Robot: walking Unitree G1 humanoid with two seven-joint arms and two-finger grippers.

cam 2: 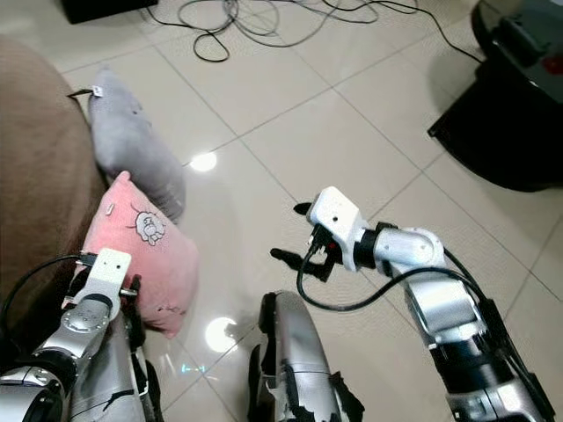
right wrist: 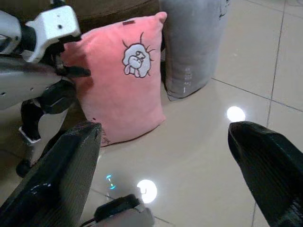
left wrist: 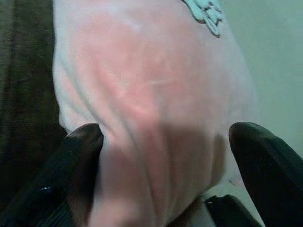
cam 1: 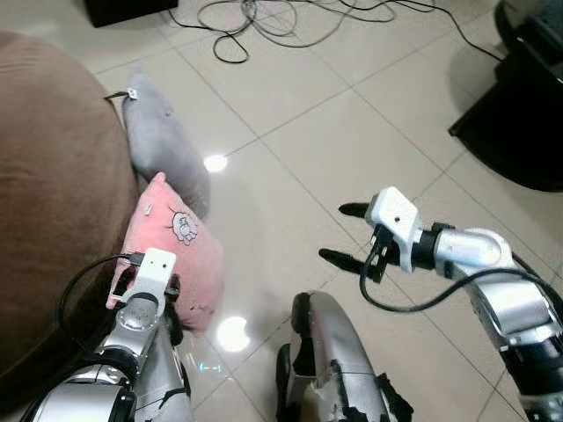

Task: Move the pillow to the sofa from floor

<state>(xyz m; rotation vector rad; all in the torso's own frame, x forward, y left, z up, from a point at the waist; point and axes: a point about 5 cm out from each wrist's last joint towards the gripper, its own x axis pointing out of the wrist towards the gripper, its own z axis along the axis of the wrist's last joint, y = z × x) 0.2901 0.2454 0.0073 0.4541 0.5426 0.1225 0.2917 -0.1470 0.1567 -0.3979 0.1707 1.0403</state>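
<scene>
A brown sofa [cam 1: 53, 202] fills the robot's left side, its rounded edge standing over a floor of pale glossy tiles [cam 1: 290, 132]. A grey pillow [cam 1: 163, 145] leans upright against the sofa's edge, and just in front of it, touching it, a pink pillow [cam 1: 176, 251] with a small cartoon patch stands on the tiles, also leaning on the sofa. The left gripper [left wrist: 165, 175] is pushed up against the near lower part of this pink pillow, its two black fingers [left wrist: 78, 161] spread wide with the fabric bulging between them, not yet pinched. The left arm reaches forward and low, close to the sofa. The right gripper [cam 1: 347, 236] hovers above bare tiles, well apart from the pink pillow, fingers splayed open and pointing toward it, the right arm bent at the elbow. Loose cables [cam 1: 281, 18] lie tangled farther off, near dark furniture [cam 1: 519, 114].
</scene>
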